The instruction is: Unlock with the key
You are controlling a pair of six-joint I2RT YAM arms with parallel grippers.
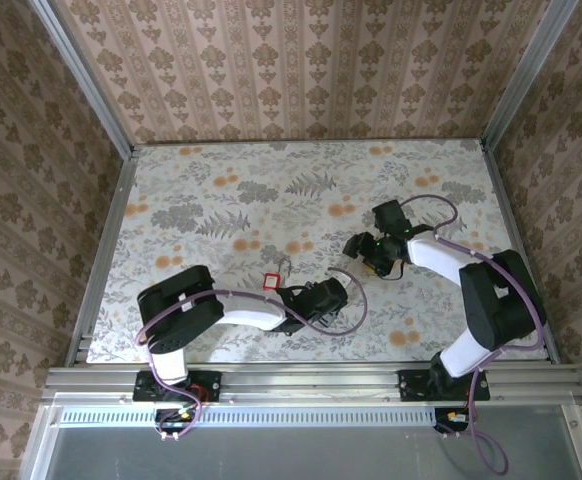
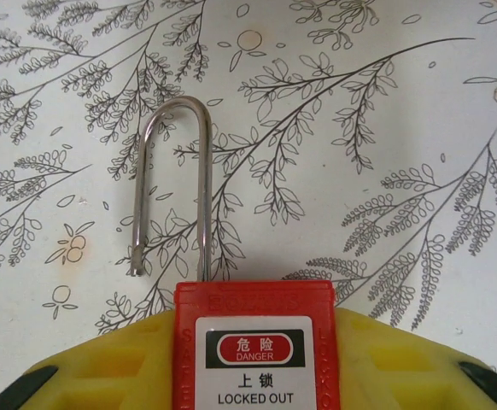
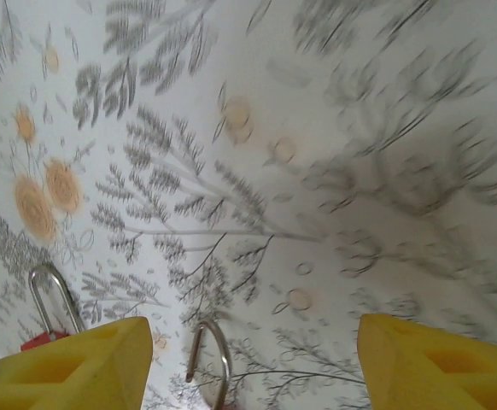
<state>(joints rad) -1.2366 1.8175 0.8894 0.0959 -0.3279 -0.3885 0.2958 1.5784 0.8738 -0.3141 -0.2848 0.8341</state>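
A red padlock [image 2: 255,359] with a white "DANGER / LOCKED OUT" label sits between the yellow fingers [image 2: 95,367] of my left gripper [image 2: 255,363], which is shut on its body. Its steel shackle [image 2: 199,162] points away from the camera, and the shackle's left leg ends free above the body. From above, a second padlock [image 1: 271,281] lies just left of the left gripper [image 1: 306,297]. My right gripper [image 1: 363,250] hovers to its right, open. Between the right gripper's fingers [image 3: 86,363] shows the held padlock's steel shackle. The key itself is not in view.
The table [image 1: 271,190] is covered with a floral-print cloth and boxed in by patterned walls on three sides. The second padlock's shackle [image 3: 54,297] shows at the lower left of the right wrist view. An aluminium rail [image 1: 311,378] runs along the near edge.
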